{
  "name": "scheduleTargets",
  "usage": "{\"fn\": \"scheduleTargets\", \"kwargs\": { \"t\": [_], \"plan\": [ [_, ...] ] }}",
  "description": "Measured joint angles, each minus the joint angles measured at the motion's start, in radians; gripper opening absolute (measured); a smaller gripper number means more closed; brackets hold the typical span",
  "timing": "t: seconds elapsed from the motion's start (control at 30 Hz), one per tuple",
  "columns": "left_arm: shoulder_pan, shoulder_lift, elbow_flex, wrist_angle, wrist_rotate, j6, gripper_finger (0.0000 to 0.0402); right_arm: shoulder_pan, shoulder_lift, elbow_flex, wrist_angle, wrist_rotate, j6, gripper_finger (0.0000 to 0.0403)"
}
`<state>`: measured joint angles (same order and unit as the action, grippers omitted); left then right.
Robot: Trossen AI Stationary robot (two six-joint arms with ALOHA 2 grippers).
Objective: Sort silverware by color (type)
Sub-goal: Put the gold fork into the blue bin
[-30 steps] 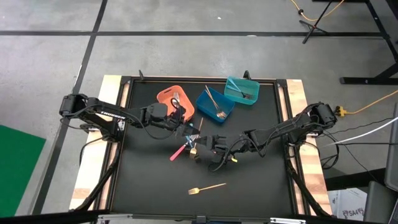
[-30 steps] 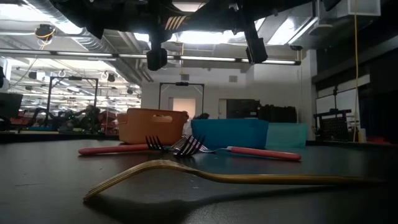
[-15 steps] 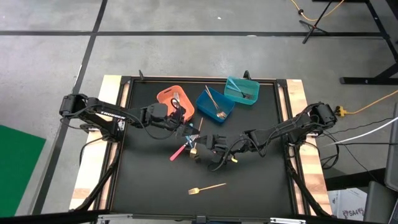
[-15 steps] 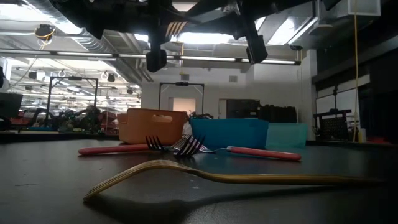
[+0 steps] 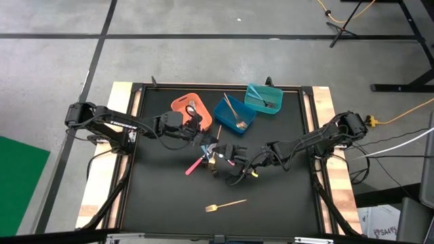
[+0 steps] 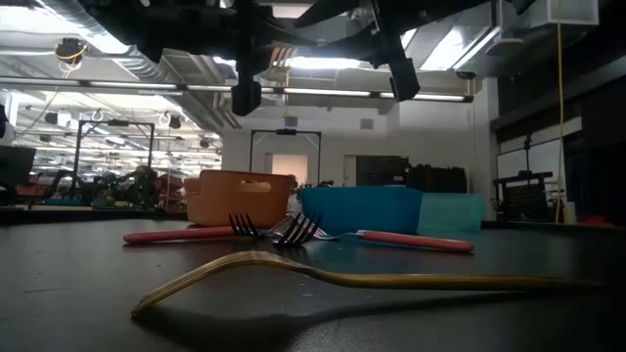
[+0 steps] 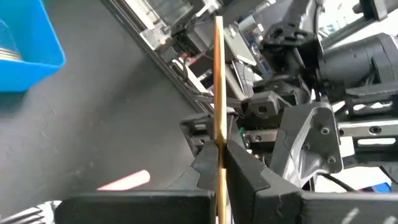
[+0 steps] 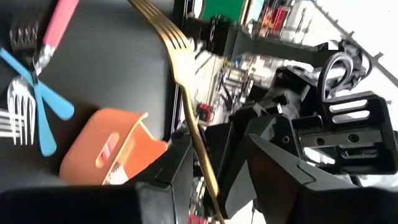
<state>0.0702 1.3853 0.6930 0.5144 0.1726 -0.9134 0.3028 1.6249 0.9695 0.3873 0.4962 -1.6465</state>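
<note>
My left gripper [image 7: 219, 148] is shut on a gold fork [image 8: 180, 68] held in the air over the mat's middle. My right gripper [image 8: 214, 158] stands open against it from the right, a finger on each side of the fork's handle. I cannot tell whether it touches the handle. In the high view the two grippers meet at the left gripper [image 5: 205, 139] and right gripper [image 5: 218, 153]. Below them on the mat lie a pink-handled fork [image 5: 194, 165] and blue-handled forks [image 8: 43, 106]. Another gold fork [image 5: 226, 203] lies near the front edge. My left gripper pinches the gold fork's thin handle [image 7: 219, 134] between its two fingers. The fingers come about level from the table's left and lie across the handle, which sticks out past them on both sides. The fork is lifted clear of the mat.
An orange bin [image 5: 191, 108], a blue bin [image 5: 234, 113] and a teal bin [image 5: 263, 98] stand in a row at the mat's far side, each with utensils in it. The near half of the mat holds only the gold fork [image 6: 372, 279].
My right gripper has opened around the gold fork's handle while staying in place. My left gripper has kept still, shut on the fork. The fork remains in the air between them.
</note>
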Motion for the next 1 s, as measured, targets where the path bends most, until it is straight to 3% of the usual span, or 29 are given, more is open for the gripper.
{"fn": "scheduleTargets", "kwargs": {
  "t": [0.27,0.4,0.67,0.8,1.0],
  "plan": [
    [0.057,0.001,0.000,0.000,-0.037,0.008,0.0008,0.066,-0.001,0.001,-0.030,0.213,0.008,0.0143],
    [0.090,0.001,0.000,0.002,-0.071,0.009,0.0008,0.102,-0.001,0.001,-0.064,0.366,0.104,0.0143],
    [0.134,0.006,0.000,0.006,-0.278,0.049,0.0008,0.099,-0.002,0.001,-0.217,0.708,0.348,0.0143],
    [0.135,0.033,0.000,0.033,-0.417,0.051,0.0008,0.083,-0.002,0.001,-0.332,0.768,0.484,0.0143],
    [0.150,0.116,0.000,0.213,-0.552,0.051,0.0008,0.076,-0.001,0.001,-0.482,0.776,0.684,0.0143]
  ]
}}
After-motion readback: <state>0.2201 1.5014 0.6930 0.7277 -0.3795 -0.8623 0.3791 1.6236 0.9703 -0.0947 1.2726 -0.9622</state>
